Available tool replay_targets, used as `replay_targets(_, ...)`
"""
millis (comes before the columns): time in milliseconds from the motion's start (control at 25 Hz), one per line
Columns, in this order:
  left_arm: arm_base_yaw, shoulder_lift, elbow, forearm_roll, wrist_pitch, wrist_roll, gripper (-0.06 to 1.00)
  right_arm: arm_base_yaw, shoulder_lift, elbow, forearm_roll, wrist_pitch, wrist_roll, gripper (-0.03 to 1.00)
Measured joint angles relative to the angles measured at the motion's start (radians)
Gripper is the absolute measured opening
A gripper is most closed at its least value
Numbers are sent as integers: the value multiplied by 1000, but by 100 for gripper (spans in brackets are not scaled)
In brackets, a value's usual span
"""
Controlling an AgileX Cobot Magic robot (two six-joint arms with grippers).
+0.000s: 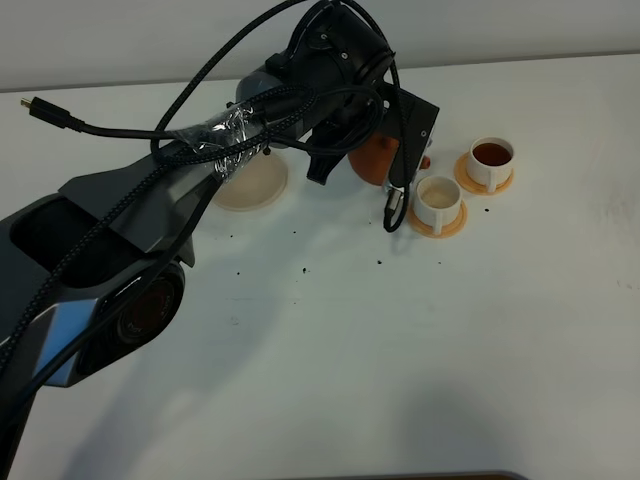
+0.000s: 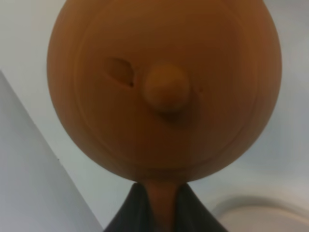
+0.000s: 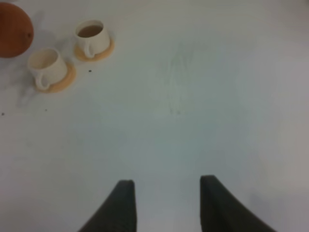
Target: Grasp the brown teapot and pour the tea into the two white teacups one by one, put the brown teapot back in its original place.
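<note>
The left gripper (image 2: 161, 195) pinches the brown teapot (image 2: 101, 121) by its handle, while the right gripper (image 3: 167, 182) gapes wide, empty.

Brown teapot (image 2: 96, 125) fills the frame, viewed from above. Lid knob (image 2: 166, 89) is centred, vent hole (image 2: 120, 72) beside it. Handle (image 2: 161, 193) is clamped between dark fingers (image 2: 126, 216) of left gripper (image 2: 161, 215). Beige coaster (image 2: 263, 216) rim is seen near the handle.

Beneath me lies a plain white table (image 1: 520, 340) — evenly lit, dotted with dark specks (image 1: 305, 270) near its middle — meeting a pale grey wall (image 1: 120, 40) along twelve o'clock of the high view.
</note>
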Motion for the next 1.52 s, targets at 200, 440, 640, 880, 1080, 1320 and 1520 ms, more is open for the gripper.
replay_targets(200, 0, 0, 0, 4, 5, 57, 11, 0, 0, 0, 0, 0, 0, 31)
replay_targets(440, -2, 0, 0, 8, -8, 128, 11, 0, 0, 0, 0, 0, 0, 31)
replay_targets(640, -10, 0, 0, 39, -38, 159, 11, 0, 0, 0, 0, 0, 0, 31)
replay_targets(880, -22, 0, 0, 74, -74, 172, 11, 0, 0, 0, 0, 0, 0, 31)
replay_targets(1080, -27, 0, 0, 79, -77, 174, 11, 0, 0, 0, 0, 0, 0, 31)
replay_targets(1320, -41, 0, 0, 97, -14, 160, 11, 0, 0, 0, 0, 0, 0, 31)
replay_targets(1520, -42, 0, 0, 97, 9, 141, 11, 0, 0, 0, 0, 0, 0, 31)
